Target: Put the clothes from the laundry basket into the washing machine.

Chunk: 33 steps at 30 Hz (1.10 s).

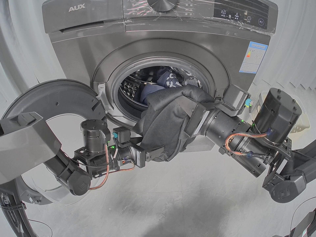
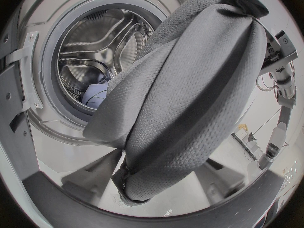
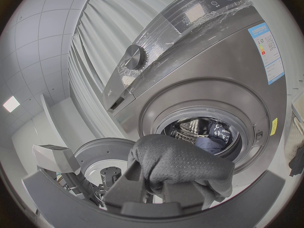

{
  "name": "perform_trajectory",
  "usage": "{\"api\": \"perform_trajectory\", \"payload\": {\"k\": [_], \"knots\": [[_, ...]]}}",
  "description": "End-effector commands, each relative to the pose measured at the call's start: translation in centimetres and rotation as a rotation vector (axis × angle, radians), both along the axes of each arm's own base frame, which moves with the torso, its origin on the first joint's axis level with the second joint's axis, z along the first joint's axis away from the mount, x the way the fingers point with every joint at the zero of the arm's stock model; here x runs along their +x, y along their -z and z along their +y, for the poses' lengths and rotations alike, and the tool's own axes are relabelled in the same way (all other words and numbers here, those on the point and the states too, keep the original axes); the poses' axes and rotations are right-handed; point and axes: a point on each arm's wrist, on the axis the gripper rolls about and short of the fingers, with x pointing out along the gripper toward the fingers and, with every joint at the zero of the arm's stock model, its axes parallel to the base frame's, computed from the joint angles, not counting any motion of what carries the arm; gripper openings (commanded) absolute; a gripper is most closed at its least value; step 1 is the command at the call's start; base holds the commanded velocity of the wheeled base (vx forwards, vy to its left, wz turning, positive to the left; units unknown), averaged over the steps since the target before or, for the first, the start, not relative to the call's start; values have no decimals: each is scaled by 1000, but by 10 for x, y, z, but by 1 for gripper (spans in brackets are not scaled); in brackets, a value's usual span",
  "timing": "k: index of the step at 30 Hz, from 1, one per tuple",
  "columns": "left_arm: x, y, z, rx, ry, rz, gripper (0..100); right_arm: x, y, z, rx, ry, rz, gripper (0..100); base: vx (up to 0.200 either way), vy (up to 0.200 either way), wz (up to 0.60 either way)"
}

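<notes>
A dark grey garment [image 1: 164,122] hangs in front of the washing machine's round opening [image 1: 125,83]. My right gripper [image 1: 186,111] is shut on its bunched upper end [image 3: 177,162], level with the opening's lower rim. The garment's lower end [image 2: 133,181] hangs between the spread fingers [image 2: 104,165] of my left gripper [image 1: 158,153], which stands open below the opening. Inside the drum lie a dark blue patterned piece [image 1: 168,79] and a lighter blue one [image 1: 149,91]. The white laundry basket [image 1: 301,124] stands to the machine's right, behind my right arm.
The machine's door [image 1: 49,99] is swung wide open on the left, close behind my left arm. Bare grey floor [image 1: 171,198] lies in front of the machine. A dark cloth [image 3: 297,165] hangs at the basket's side.
</notes>
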Motion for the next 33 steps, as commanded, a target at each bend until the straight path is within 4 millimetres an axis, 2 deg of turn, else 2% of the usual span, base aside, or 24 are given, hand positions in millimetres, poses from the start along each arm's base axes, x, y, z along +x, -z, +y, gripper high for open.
{"api": "perform_trajectory", "payload": {"k": [1,7,13,18,22,29,30,33], "knots": [[0,10,-4,12,6,19,0,0,-1,0,2,1,-2,0,0,0,0],[-19,9,-6,24,38,37,0,1,-1,-1,1,8,0,0,0,0,0],[-74,-27,7,-10,103,-4,0,5,5,-6,-19,22,12,0,0,0,0],[-105,-57,16,-64,136,-77,0,3,19,-8,-64,18,42,0,0,0,0],[-116,-76,21,-108,144,-134,0,1,27,-10,-88,5,61,0,0,0,0],[-123,-102,23,-214,153,-164,0,0,44,-10,-139,-6,101,0,0,0,0],[-124,-105,23,-226,153,-167,0,-2,48,-11,-157,-11,118,100,0,0,0],[-122,-110,22,-240,151,-183,0,-6,56,-13,-183,-22,138,100,0,0,0]]}}
